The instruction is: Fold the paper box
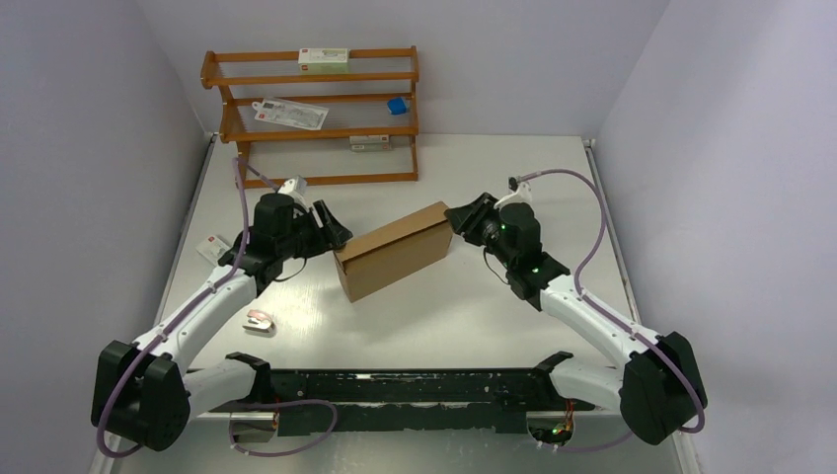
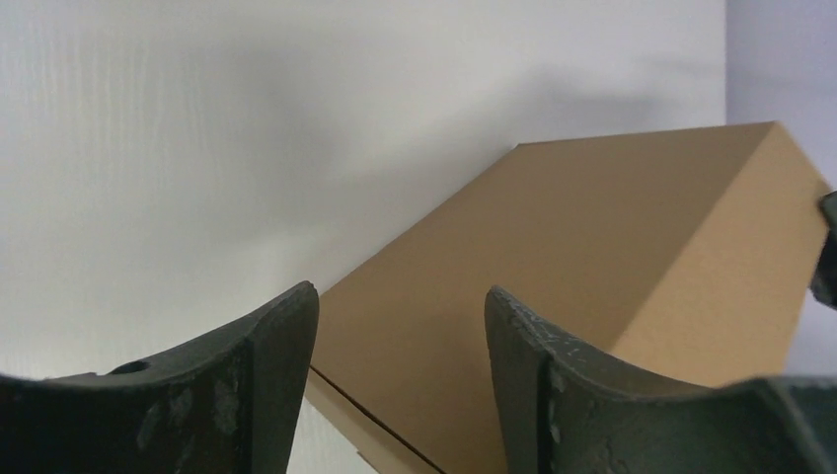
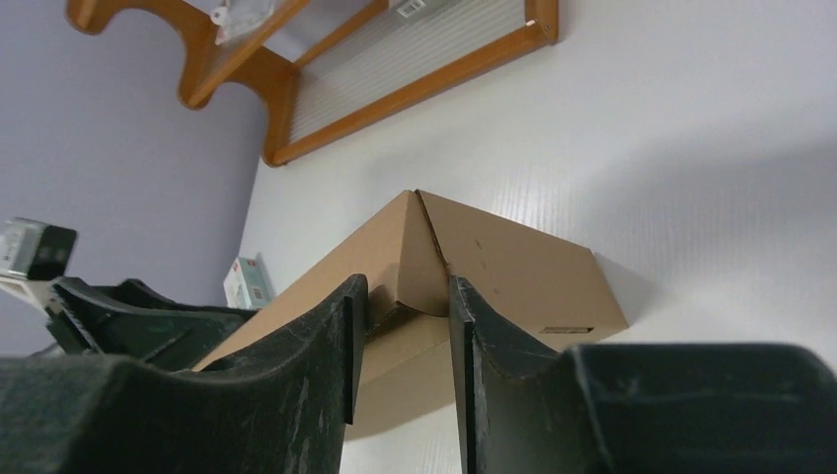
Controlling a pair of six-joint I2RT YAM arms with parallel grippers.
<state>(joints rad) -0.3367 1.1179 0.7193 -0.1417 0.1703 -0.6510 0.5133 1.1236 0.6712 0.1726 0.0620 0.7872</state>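
Sitting in the middle of the table (image 1: 464, 316), the paper box (image 1: 393, 252) looks fully folded and lies slantwise between the arms. The right gripper (image 1: 456, 218) pinches its far right corner, seemingly to keep the flaps shut. The left gripper (image 1: 336, 230) stands open just beside the left end, holding nothing, probably as a brace.

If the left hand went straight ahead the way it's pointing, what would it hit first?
The paper box: its brown end sits straight ahead of the left hand, apparently close, though depth is unclear.
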